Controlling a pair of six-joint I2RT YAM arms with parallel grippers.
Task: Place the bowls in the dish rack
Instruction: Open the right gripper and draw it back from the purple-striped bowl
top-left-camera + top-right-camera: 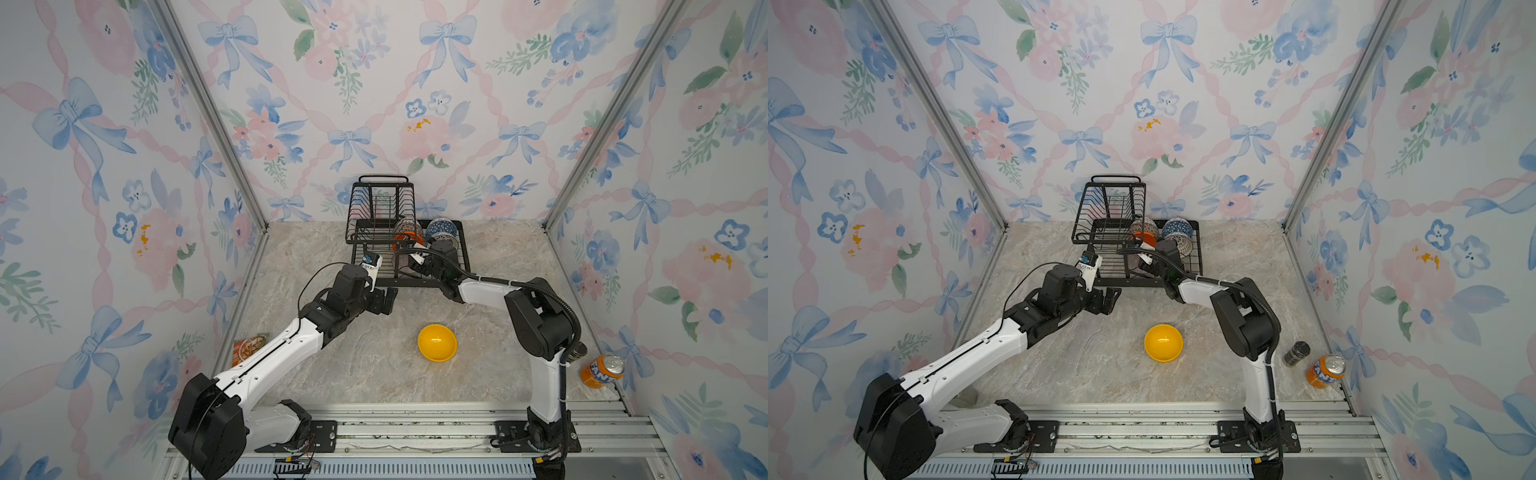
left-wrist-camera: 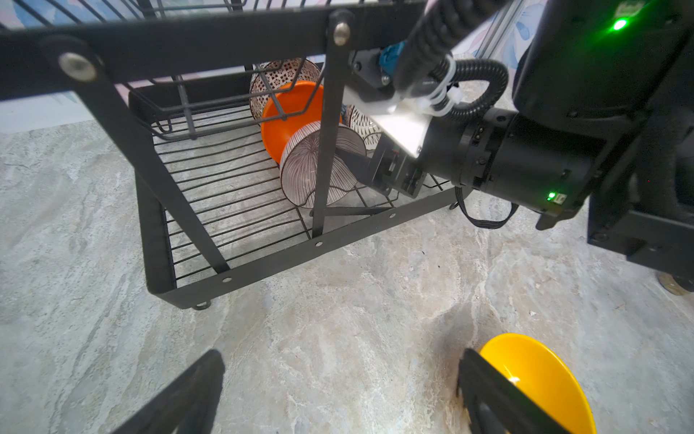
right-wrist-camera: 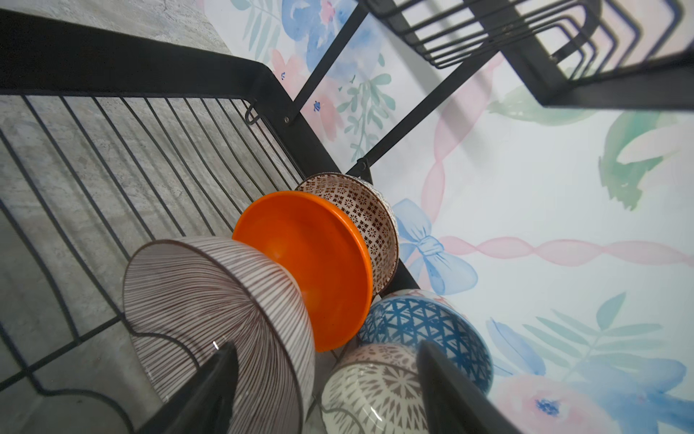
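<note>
Nearest, the yellow bowl (image 1: 437, 342) sits upright on the marble table (image 1: 332, 374), well short of the dish rack (image 1: 464, 266). Just beyond it to the left, the left gripper (image 1: 384, 299) hovers by the rack's near rail, jaws wide apart and empty. The right gripper (image 3: 326, 347) reaches into the rack's lower tray from the right, its fingers spread and clamped on nothing. One finger sits just beside the striped bowl (image 3: 210, 300). That bowl stands on edge in the tray, with the orange bowl (image 3: 311, 263) behind it and the mosaic bowl (image 3: 360, 210) farthest. To their right stand the lattice bowl (image 3: 375, 390) and, beyond it, the blue bowl (image 3: 420, 323).
</note>
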